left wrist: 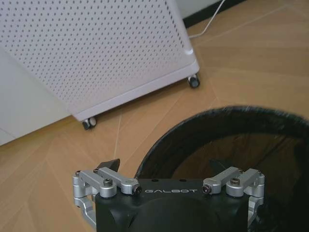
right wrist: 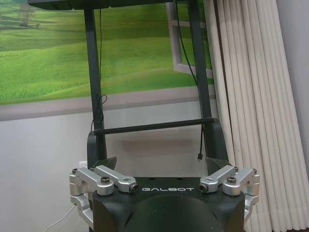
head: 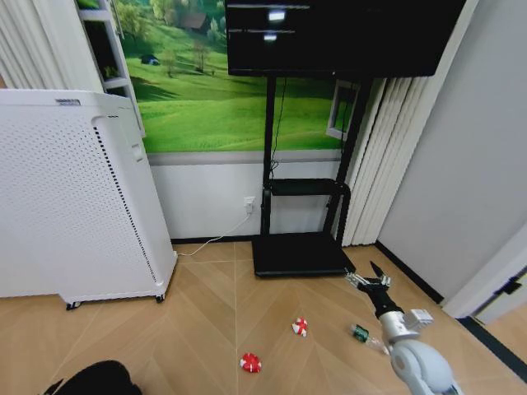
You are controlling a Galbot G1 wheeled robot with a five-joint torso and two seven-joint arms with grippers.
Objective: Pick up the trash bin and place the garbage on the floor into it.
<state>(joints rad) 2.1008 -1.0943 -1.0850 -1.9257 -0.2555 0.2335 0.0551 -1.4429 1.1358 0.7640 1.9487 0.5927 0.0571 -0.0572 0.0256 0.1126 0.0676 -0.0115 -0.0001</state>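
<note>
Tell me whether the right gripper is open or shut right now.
Open. In the head view the right gripper hangs above the floor with its jaws spread apart and nothing between them; the bottle lies below it.

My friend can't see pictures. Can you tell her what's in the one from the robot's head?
Two red-and-white wads and a small green-labelled bottle lie on a tan wood floor. The robot's right hand reaches out open above the floor near the bottle. A tall white perforated appliance stands left, a black TV stand behind.
</note>
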